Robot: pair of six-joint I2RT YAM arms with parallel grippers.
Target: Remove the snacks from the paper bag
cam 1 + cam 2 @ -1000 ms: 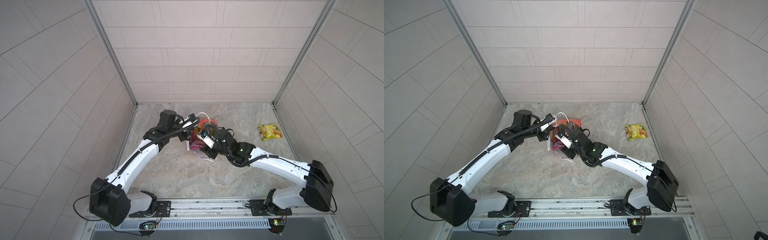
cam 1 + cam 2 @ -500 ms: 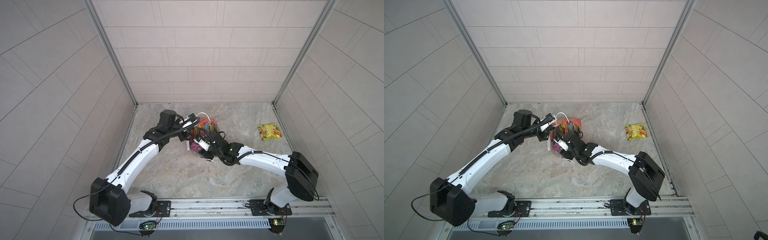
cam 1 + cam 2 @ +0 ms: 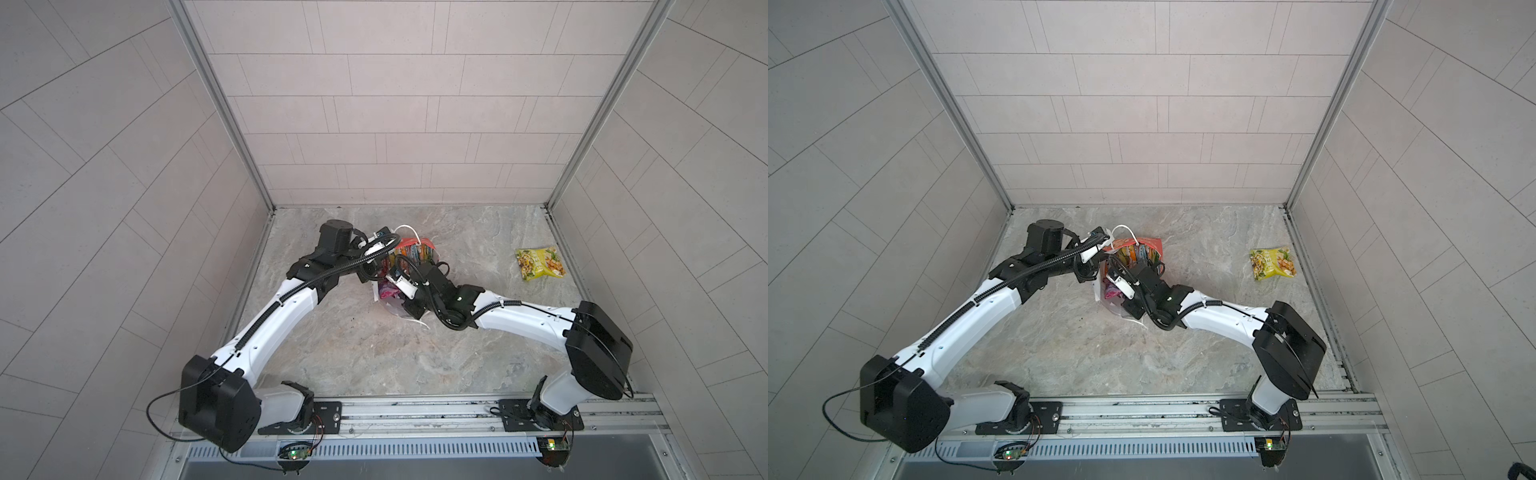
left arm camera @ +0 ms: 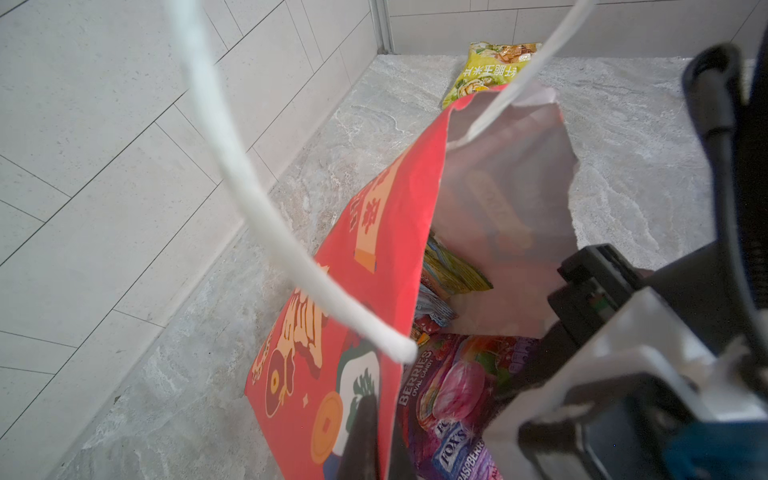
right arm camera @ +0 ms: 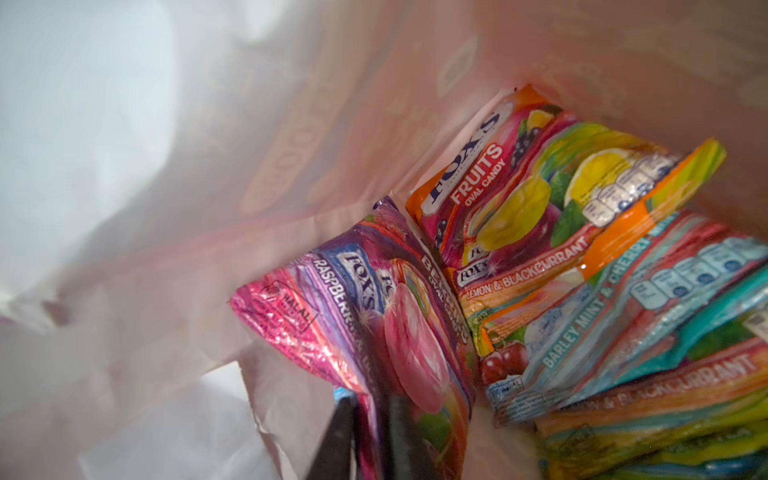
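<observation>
- The right gripper's (image 5: 372,415) two dark fingers (image 5: 340,440) stand close together deep inside the bag. They are pinched on the lower edge of the purple-pink packet (image 5: 374,316), which fills the narrow gap between them.
- Touching that packet we see an orange packet (image 5: 498,187) marked "FRUITS" and a pale teal packet (image 5: 602,316) marked "BARLEY MINT & CHERRY". They overlap one another against the bag's white inner wall.
- The left gripper (image 4: 382,449) is clamped tight on the rim of the paper bag (image 4: 365,291). One dark finger (image 4: 361,436) presses the printed red outer face.
- A white cord handle (image 4: 249,187) arcs loose above that rim.
- In both top views the paper bag (image 3: 415,242) (image 3: 1150,243) sits near the middle of the grey marbled table (image 3: 374,357), mouth open. We cannot tell whether it stands upright or leans.
- The left arm meets the bag from 9 o'clock, and the right arm reaches into its mouth from 4 o'clock.
- A yellow-green packet (image 3: 539,263) lies flat on the table at 3 o'clock from the bag, well apart from it.
</observation>
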